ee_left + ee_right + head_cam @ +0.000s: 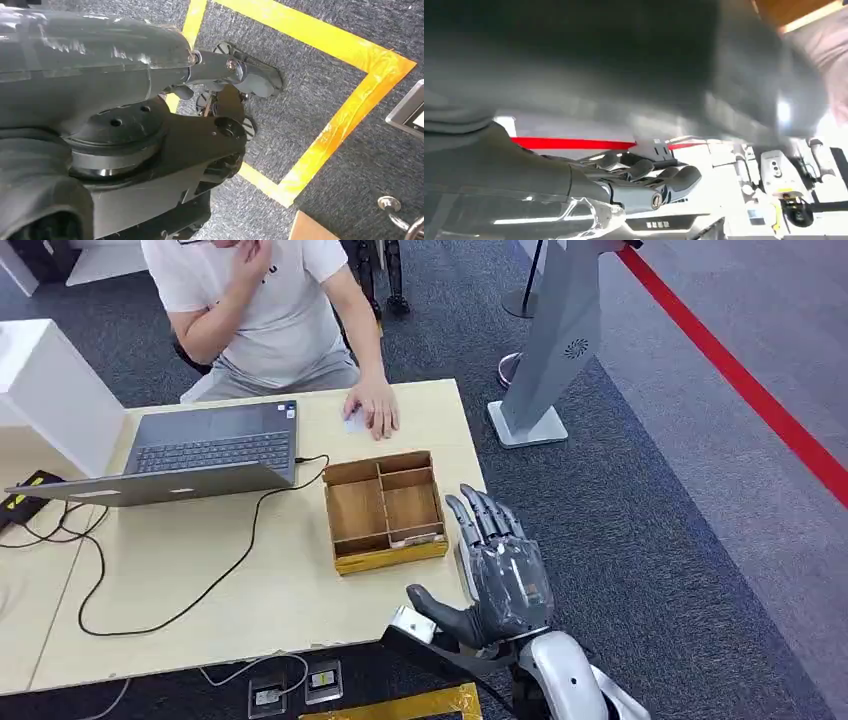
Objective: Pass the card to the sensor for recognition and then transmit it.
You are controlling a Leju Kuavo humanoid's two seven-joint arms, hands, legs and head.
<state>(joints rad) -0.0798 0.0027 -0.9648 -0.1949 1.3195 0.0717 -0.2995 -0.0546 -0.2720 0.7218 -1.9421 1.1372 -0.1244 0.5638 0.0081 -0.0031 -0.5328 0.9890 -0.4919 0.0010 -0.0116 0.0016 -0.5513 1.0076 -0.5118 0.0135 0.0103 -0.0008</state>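
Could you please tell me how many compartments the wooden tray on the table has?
5 show in the wooden tray: a long one and a narrow near one on its left side, two squarish ones on the right, far and middle, and a narrow strip along its near right edge.

Matt wooden tray (345, 558), carpeted floor (640, 530)

Laptop (200, 455) left of divided tray (384, 510)
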